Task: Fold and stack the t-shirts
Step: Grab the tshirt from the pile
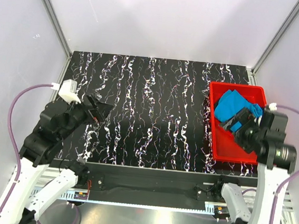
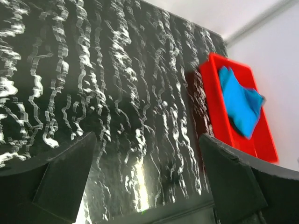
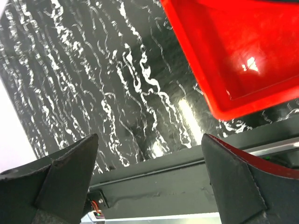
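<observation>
Blue shirt (image 1: 234, 105) bunched in tray (image 1: 236, 87); right gripper (image 1: 241, 121) over tray, probably to fetch it; left gripper (image 1: 99, 109) well aside; both jaws spread, empty.

The bright blue t-shirt (image 1: 234, 106) lies crumpled in a loose heap inside the red tray (image 1: 212, 141), toward its far end. Its cloth is bunched and uneven, unfolded.

**Tray at three o'clock, shirt inside**

The red rectangular plastic tray (image 1: 231, 151) sits on the black, white-veined table (image 1: 155, 107) at its three o'clock edge. The crumpled sky-blue cloth t-shirt (image 1: 233, 105) lies in the tray's twelve o'clock half. The right gripper (image 1: 239, 122) hangs over the tray at the shirt's six o'clock side. The left gripper (image 1: 103, 110) hangs at the table's nine o'clock edge.
</observation>
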